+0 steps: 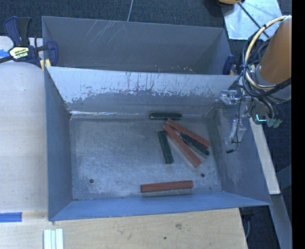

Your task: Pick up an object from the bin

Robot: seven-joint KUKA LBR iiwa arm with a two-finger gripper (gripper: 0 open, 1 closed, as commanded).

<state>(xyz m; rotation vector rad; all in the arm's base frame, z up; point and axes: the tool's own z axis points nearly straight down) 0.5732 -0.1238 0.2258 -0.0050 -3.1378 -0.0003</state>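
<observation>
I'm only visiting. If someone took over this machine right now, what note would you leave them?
Gripper: beside the bin's right sloping wall, no thing seen in it.
Things: crossed red-brown bars and dark green sticks heaped right of centre, nearest the gripper; a dark stick by the back wall; a lone red-brown bar at the front.
Done: nothing lifted.
Left: pick one.

Dark textured floor (90,1) is seen along the top, crossed by a thin pale cable (132,4). Pale wooden surface (15,128) is seen at left and bottom. Silvery sheet (261,7) is lit at top right.
</observation>
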